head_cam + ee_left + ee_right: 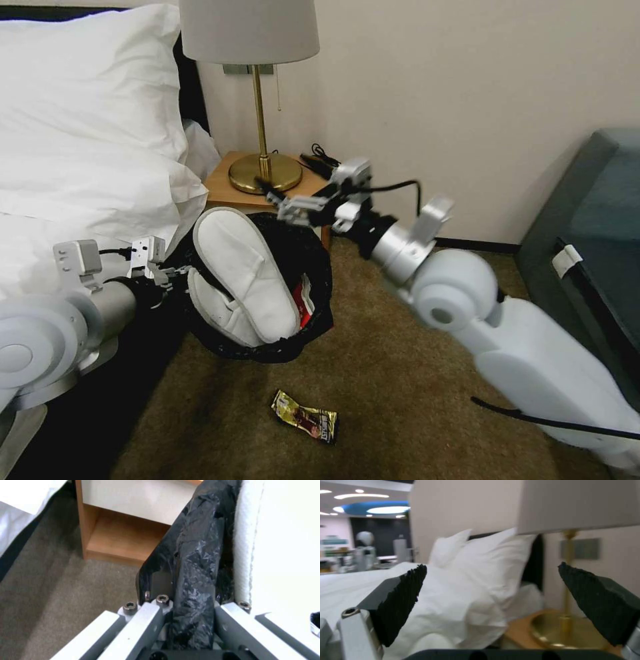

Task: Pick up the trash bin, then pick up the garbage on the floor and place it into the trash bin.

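Left gripper (191, 620) clamps the trash bin (293, 267) by its bagged rim. Right gripper (280, 200), jaws spread wide and empty, hovers apparently above the bin's far rim.

My head camera looks forward and down from above at the carpet (400, 387), the trash bin (313, 267) and the nightstand (223, 187) beyond. My left wrist camera sits very close against the bin's black bag (193, 567), facing along it toward the nightstand's open shelf (123, 537). My right wrist camera faces level, close to the lamp (573, 555), toward the pillows (480, 575). All three views share the nightstand.
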